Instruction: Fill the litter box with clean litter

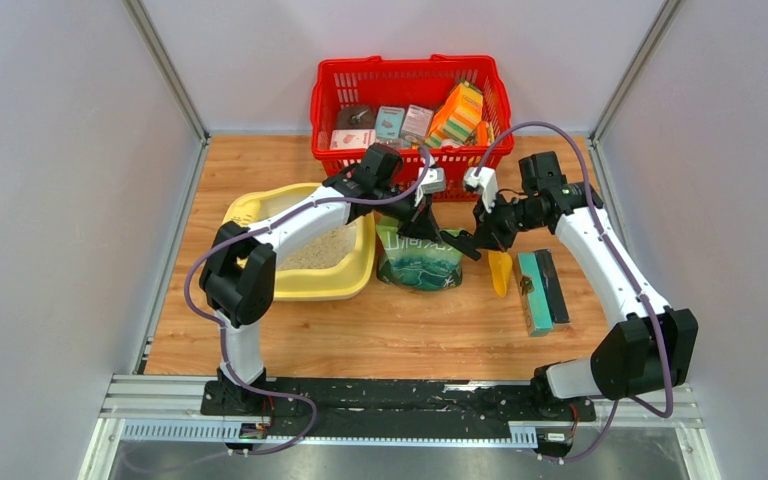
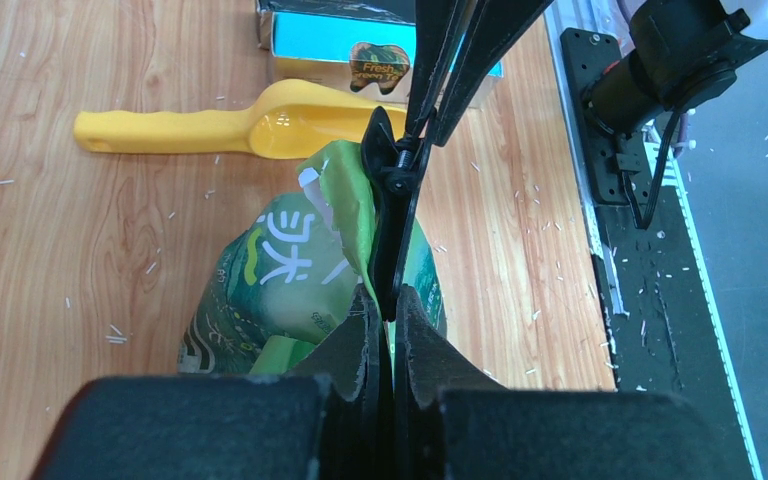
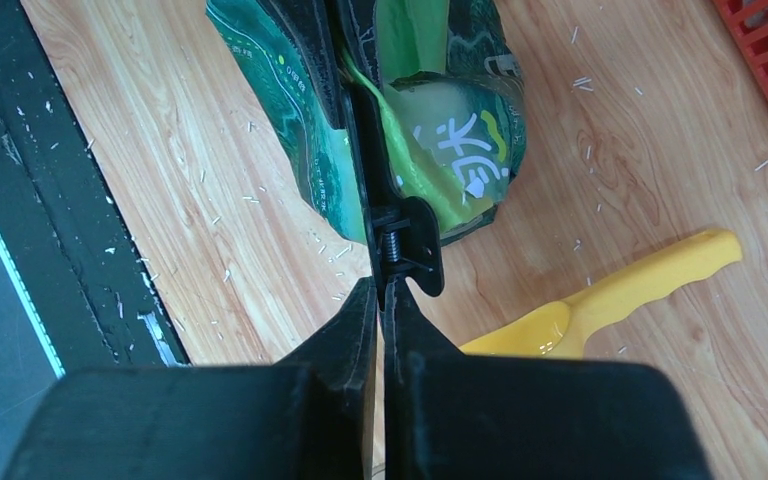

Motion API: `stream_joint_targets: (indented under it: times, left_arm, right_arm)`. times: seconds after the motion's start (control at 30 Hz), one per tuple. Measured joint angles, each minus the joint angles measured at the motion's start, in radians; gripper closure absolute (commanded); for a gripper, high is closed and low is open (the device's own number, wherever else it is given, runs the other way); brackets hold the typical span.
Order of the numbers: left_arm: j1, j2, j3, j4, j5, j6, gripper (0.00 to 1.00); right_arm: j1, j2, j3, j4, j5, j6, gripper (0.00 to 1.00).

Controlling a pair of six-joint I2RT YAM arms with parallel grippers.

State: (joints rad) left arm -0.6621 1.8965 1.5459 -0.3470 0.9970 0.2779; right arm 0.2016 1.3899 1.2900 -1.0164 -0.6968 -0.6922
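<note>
The pale-yellow litter box lies left of centre with beige clean litter in it. Beside it stands the green bag with a long black clip along its top. My left gripper is shut on one end of the clip and the bag's top edge. My right gripper is shut on the clip's hinged handle end. In the top view the two grippers, left and right, meet over the bag. The bag also shows in the right wrist view.
A yellow-orange scoop lies right of the bag, also in the left wrist view. A teal box and a dark bar lie further right. A red basket with packages stands behind. Loose grains dot the wood.
</note>
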Motion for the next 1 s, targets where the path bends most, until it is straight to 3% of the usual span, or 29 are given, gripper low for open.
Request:
stream_joint_targets:
  times: [0.07,0.13,0.17,0.27,0.43,0.7,1.0]
  left_arm:
    - [0.001,0.002,0.000,0.002,0.005,-0.005,1.00]
    - [0.001,0.002,0.000,0.003,0.009,-0.005,1.00]
    - [0.000,0.002,0.000,0.002,0.009,-0.003,1.00]
    - [0.000,0.002,0.000,-0.008,0.019,0.012,1.00]
    - [-0.003,0.002,0.005,-0.022,0.023,0.035,1.00]
    - [-0.004,0.002,0.007,-0.030,0.023,0.046,1.00]
    - [-0.004,0.002,0.007,-0.030,0.023,0.046,1.00]
  right_arm:
    - [0.000,0.000,-0.001,0.005,0.005,0.014,0.62]
    - [-0.011,0.000,-0.001,0.009,0.003,0.034,0.50]
    - [-0.029,0.000,0.000,0.006,-0.019,0.035,0.38]
    - [-0.130,-0.007,0.008,-0.005,-0.094,0.018,0.25]
    - [-0.246,-0.004,0.023,-0.035,-0.179,-0.027,0.24]
    - [-0.215,0.133,0.080,-0.174,-0.329,-0.135,0.19]
    - [-0.142,0.155,0.091,-0.200,-0.331,-0.181,0.34]
